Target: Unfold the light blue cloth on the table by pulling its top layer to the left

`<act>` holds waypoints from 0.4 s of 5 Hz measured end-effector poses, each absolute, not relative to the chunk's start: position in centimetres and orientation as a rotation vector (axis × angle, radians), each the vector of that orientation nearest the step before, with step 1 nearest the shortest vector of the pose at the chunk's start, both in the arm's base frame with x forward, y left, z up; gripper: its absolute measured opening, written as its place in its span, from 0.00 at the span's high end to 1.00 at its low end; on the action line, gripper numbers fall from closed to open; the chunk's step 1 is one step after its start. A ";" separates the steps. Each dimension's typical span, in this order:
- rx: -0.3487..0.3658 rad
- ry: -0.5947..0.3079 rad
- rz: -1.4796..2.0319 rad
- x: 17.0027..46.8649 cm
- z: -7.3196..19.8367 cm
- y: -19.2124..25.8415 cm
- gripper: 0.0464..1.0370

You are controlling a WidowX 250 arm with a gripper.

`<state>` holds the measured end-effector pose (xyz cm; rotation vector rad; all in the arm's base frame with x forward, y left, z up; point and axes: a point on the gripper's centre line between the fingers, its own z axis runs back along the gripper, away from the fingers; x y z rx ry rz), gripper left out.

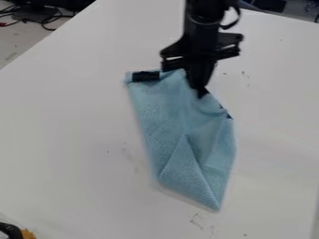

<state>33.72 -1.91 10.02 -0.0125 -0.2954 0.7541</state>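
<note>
right, the pincer touches the blue cloth's upper part.

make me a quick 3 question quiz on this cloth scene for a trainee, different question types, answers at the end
1. Multiple choice: what lies at the gripper on the white table?
a) a yellow sponge
b) a light blue cloth
c) a metal pan

2. True or false: the cloth lies fully flat, without a single fold.

3. Fill in the blank: as seen in the picture, the black patch is near the cloth's upper ____ corner.

Key: 1. b; 2. false, its lower part is folded over; 3. left
</note>
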 end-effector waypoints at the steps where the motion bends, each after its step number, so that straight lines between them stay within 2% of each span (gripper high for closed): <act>1: -0.025 -0.327 0.797 30.8 10.1 2.1 0.98; 2: -0.026 -0.369 0.839 27.4 10.2 6.2 0.98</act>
